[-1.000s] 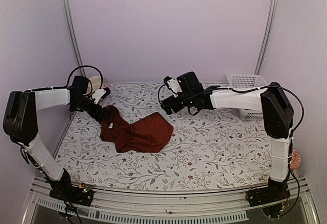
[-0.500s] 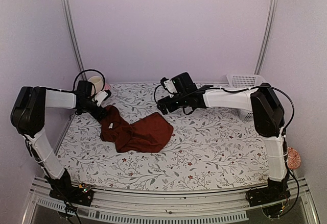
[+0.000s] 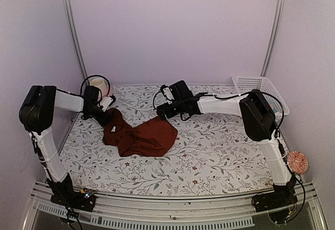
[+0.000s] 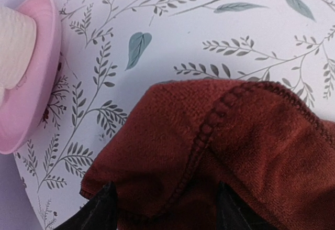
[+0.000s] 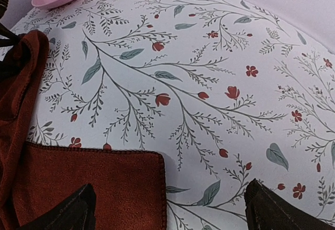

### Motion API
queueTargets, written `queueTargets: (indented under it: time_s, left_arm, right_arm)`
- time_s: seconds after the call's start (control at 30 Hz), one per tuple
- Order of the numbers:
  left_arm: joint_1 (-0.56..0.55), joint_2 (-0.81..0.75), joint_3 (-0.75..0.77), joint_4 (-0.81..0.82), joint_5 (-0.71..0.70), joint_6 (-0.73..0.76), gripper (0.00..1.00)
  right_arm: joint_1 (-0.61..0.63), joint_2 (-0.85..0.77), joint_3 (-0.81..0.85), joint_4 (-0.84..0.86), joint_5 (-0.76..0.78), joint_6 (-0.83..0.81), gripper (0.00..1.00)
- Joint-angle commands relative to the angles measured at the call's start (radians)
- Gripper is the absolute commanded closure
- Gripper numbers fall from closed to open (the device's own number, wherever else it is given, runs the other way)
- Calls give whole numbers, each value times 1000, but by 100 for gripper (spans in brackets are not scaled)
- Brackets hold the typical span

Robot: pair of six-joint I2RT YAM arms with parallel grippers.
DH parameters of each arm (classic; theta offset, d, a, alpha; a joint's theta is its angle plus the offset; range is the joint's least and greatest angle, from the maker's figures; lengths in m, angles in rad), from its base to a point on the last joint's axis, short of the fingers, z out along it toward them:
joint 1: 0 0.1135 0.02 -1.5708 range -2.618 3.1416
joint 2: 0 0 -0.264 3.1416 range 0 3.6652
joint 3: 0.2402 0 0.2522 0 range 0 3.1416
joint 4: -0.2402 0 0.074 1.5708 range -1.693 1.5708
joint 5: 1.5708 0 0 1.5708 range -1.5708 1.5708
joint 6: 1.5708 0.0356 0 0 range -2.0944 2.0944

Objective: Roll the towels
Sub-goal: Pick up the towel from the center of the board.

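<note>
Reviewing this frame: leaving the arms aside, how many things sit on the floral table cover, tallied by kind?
Maroon towel: 1
White basket: 1
Pink dish: 1
Cream ribbed item on the dish: 1
Coral patterned disc: 1
Total: 5

left fingers [image 4: 104, 214] apart | right fingers [image 5: 272, 209] wide apart | both arms [image 3: 68, 101] outstretched
</note>
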Motion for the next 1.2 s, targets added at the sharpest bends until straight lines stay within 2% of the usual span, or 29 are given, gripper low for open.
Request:
queueTargets:
  time_s: [0.0, 0.3, 0.4, 0.47, 0.6, 0.73, 0.93, 1.17]
  left_arm:
    - [-12, 29, 14, 24, -43, -25, 37]
    - [-13, 45, 6, 42, -88, -42, 64]
    - [-15, 53, 13, 42, -97, -51, 76]
    - [-15, 54, 17, 43, -100, -54, 84]
    - [-15, 57, 25, 38, -105, -52, 99]
    - [-15, 60, 39, 34, -122, -49, 100]
    - [-14, 33, 60, 36, -110, -63, 100]
    - [-3, -53, 104, -9, -66, -66, 100]
  right_arm:
    - [3, 108, 84, 4, -26, 53, 1]
    - [7, 211, 156, -1, -91, 131, 8]
    - [12, 224, 162, 5, -104, 139, 11]
    - [15, 236, 172, 7, -120, 141, 16]
    - [15, 249, 188, 10, -147, 142, 33]
    - [16, 240, 185, 11, -160, 136, 53]
    - [15, 200, 158, 21, -166, 121, 95]
    - [12, 79, 82, 44, -111, 95, 98]
